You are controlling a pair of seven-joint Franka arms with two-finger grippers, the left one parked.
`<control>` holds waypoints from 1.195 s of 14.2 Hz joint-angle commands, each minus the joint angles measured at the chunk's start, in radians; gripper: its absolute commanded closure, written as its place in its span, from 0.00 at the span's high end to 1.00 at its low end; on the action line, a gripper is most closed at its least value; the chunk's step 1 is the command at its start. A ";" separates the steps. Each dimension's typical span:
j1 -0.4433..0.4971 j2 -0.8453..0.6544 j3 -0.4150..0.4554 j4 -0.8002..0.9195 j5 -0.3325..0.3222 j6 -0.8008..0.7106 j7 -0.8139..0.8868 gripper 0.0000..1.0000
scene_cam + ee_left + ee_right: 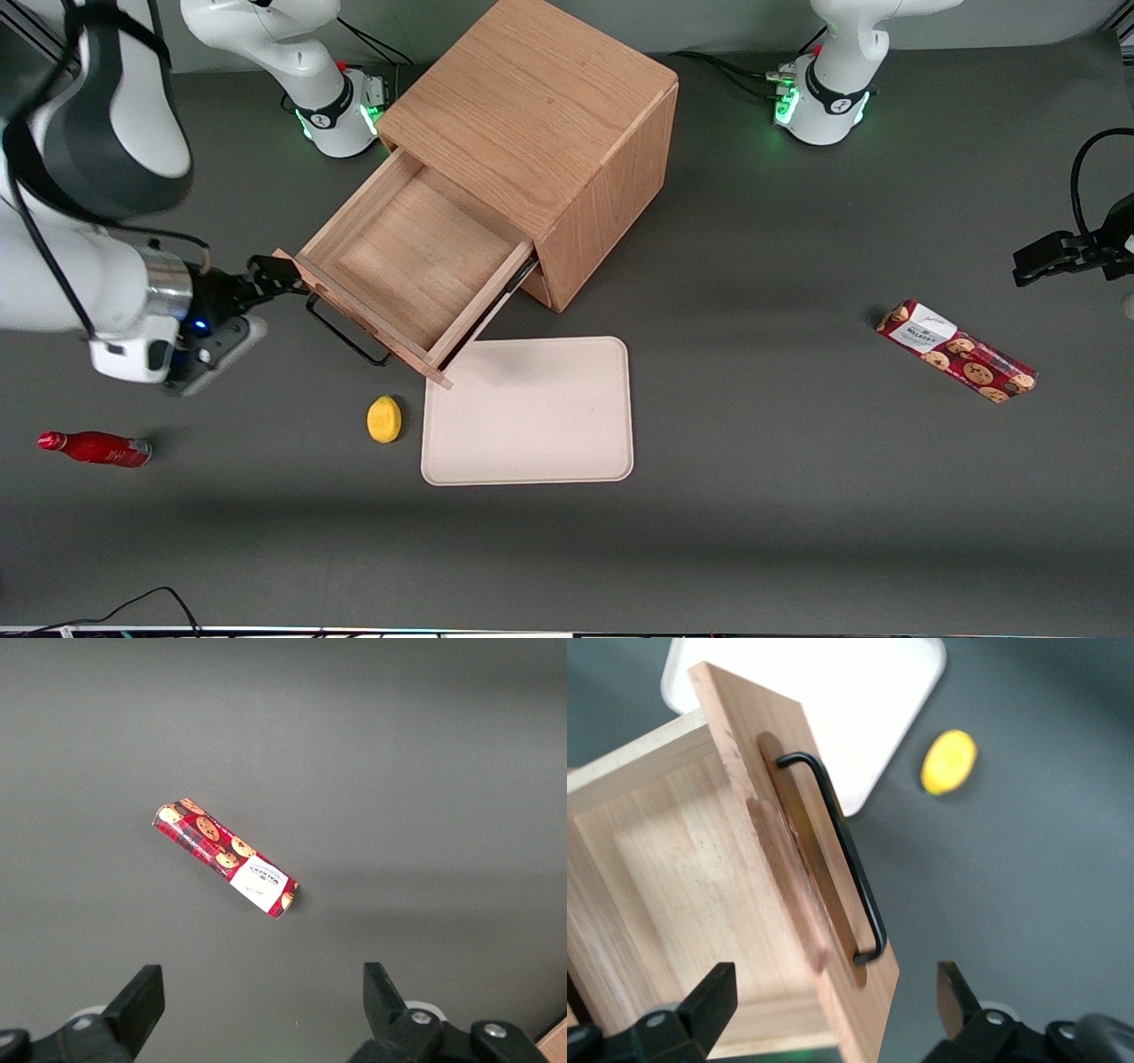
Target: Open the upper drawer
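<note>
The upper drawer (pixel 403 266) stands pulled well out of the cabinet (pixel 540 133), its tray bare. The gripper (pixel 282 275) hovers just beside the end of the drawer's front panel, fingers (pixel 713 997) apart and holding nothing, clear of the black handle (pixel 837 850). A lemon (pixel 384 418) and a beige tray (pixel 528 411) lie nearer the camera.

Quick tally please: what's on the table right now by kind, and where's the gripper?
Cabinet: 1, upper drawer pulled out
Tray: 1
Lemon: 1
Red bottle: 1
Cookie pack: 1
Total: 5
Gripper: open, at the end of the drawer front near the handle, holding nothing.
</note>
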 commanded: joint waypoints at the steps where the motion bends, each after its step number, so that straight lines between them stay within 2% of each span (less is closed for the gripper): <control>1: -0.002 -0.117 0.029 -0.082 -0.087 -0.001 0.230 1.00; 4: -0.013 -0.240 0.049 -0.179 -0.132 0.020 0.451 1.00; 5: -0.028 -0.275 0.049 -0.208 -0.135 0.026 0.468 1.00; 7: -0.045 -0.312 0.047 -0.245 -0.173 0.027 0.468 1.00; 10: -0.099 -0.361 0.050 -0.294 -0.181 0.027 0.465 1.00; 14: -0.149 -0.338 0.036 -0.253 -0.208 0.027 0.456 1.00; 17: -0.159 -0.337 0.036 -0.245 -0.302 0.027 0.432 1.00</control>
